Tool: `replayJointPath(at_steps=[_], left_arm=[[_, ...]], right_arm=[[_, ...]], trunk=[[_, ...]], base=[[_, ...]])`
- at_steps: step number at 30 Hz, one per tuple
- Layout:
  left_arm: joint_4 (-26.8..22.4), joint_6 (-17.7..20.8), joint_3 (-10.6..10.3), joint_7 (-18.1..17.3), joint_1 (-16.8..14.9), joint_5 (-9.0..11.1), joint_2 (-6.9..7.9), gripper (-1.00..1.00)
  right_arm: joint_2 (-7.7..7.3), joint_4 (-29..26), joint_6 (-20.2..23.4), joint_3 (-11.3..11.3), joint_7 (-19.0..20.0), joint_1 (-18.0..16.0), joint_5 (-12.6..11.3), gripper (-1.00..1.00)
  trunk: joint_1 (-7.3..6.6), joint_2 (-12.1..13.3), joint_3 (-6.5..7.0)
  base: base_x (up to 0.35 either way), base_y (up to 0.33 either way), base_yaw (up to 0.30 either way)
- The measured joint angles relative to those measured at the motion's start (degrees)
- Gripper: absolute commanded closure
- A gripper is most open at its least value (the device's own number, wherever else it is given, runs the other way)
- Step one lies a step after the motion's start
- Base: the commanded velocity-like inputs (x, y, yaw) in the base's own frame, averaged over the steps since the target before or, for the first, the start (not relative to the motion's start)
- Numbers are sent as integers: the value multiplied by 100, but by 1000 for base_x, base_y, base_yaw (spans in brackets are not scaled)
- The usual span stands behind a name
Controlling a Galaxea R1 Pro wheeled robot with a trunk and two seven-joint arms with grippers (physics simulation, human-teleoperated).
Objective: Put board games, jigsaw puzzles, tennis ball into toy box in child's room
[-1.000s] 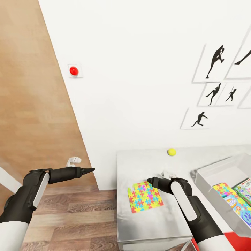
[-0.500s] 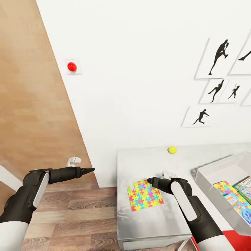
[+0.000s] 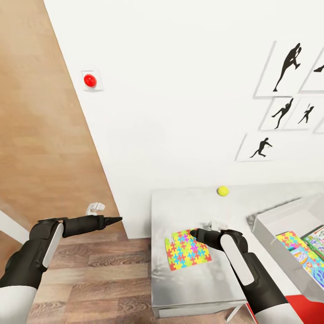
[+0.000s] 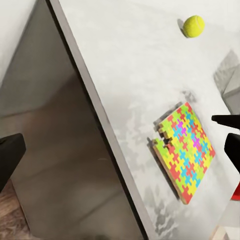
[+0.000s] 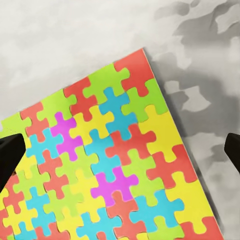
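My right claw (image 3: 194,233) hangs over the jigsaw puzzle (image 3: 187,249) on the worktop (image 3: 193,279), apart from it as far as I can tell. In the right wrist view the dark fingertips (image 5: 10,155) sit at the two edges of the frame with the puzzle (image 5: 107,165) between them, so that claw is spread wide, nothing in it. The puzzle lies flat near the worktop's front left part, one corner piece notched out in the left wrist view (image 4: 183,151).

Tennis ball (image 3: 222,191) rests further back on the worktop, near the wall (image 3: 180,112), well apart from the puzzle; also seen from the left wrist (image 4: 193,26).

Toy box (image 3: 274,222) sits at the right on the worktop, with colourful board games (image 3: 310,256) and another puzzle slab (image 3: 288,238) inside.

My left claw (image 3: 118,219) is out over the wood floor (image 3: 90,270), left of the worktop, holding nothing; fingers look wide apart in its wrist view.

Red wall button (image 3: 89,80) high up; black silhouette pictures (image 3: 288,67) at the right.
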Motion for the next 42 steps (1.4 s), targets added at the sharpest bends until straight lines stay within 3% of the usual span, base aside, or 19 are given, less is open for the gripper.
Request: replayJointPath(at_steps=[9, 26, 42], left_arm=[[0, 0, 0, 0, 0, 0, 0, -100], [0, 0, 0, 0, 0, 1, 0, -100], [0, 0, 0, 0, 0, 0, 0, -100]], right_arm=[[-2, 0, 0, 2, 0, 2, -8, -100], [-2, -4, -3, 25, 10, 4, 9, -100], [-2, -8, -1, 25, 228, 4, 11, -100]], trunk=[[0, 0, -70], [0, -1, -79], [0, 0, -137]], base=[[0, 0, 0], [0, 0, 0], [0, 0, 0]])
